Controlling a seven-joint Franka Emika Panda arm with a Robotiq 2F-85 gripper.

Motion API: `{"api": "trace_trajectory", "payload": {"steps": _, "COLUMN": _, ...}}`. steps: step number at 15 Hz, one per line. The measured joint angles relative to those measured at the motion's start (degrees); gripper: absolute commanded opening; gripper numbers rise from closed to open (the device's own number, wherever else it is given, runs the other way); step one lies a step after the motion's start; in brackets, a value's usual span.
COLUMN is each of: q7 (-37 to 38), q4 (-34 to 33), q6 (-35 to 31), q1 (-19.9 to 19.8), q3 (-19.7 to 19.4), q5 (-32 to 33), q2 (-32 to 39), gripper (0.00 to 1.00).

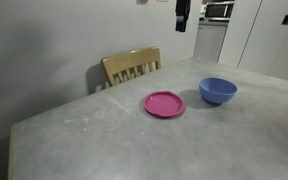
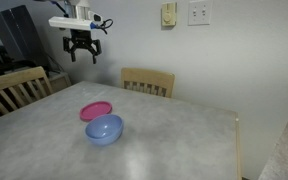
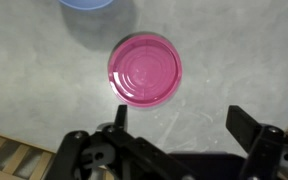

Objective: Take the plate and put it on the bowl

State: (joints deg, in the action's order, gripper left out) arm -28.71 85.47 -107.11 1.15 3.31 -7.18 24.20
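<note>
The magenta-pink plate [image 1: 164,104] lies flat on the grey table, also shown in an exterior view [image 2: 96,111] and in the wrist view [image 3: 144,72]. The periwinkle-blue bowl [image 1: 218,91] stands upright right beside it, also shown in an exterior view [image 2: 104,129]; only its edge shows at the top of the wrist view [image 3: 86,4]. My gripper [image 2: 82,52] hangs high above the table, well above the plate, open and empty. In the wrist view its fingertips [image 3: 180,120] spread wide below the plate.
A wooden chair [image 1: 132,67] stands at the table's far edge, another chair [image 2: 16,88] at the side. The grey table [image 1: 104,130] extends widely around the plate and bowl. A wall with switches [image 2: 198,12] is behind.
</note>
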Motion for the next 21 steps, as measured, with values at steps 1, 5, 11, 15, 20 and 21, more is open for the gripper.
{"api": "trace_trajectory", "payload": {"steps": 1, "q7": 0.8, "q4": 1.1, "q6": -2.3, "q1": 0.1, "q3": 0.8, "q5": -0.1, "q2": 0.3, "gripper": 1.00}}
{"api": "trace_trajectory", "payload": {"steps": 5, "q7": 3.1, "q4": 5.5, "q6": -8.3, "q1": 1.0, "q3": 2.9, "q5": -0.1, "q2": 0.5, "gripper": 1.00}}
{"api": "trace_trajectory", "payload": {"steps": 11, "q7": 3.2, "q4": 8.4, "q6": -10.3, "q1": 1.5, "q3": 3.6, "q5": 0.1, "q2": 0.6, "gripper": 1.00}}
{"api": "trace_trajectory", "payload": {"steps": 15, "q7": 5.1, "q4": 8.2, "q6": -10.0, "q1": 1.9, "q3": 3.7, "q5": 0.2, "q2": 0.9, "gripper": 1.00}}
{"api": "trace_trajectory", "payload": {"steps": 20, "q7": 23.8, "q4": 6.3, "q6": -9.6, "q1": 6.6, "q3": 2.9, "q5": 6.1, "q2": 5.9, "gripper": 1.00}}
{"api": "trace_trajectory", "payload": {"steps": 21, "q7": 28.2, "q4": 5.6, "q6": -9.6, "q1": 8.1, "q3": 2.5, "q5": 8.1, "q2": 7.3, "gripper": 1.00}}
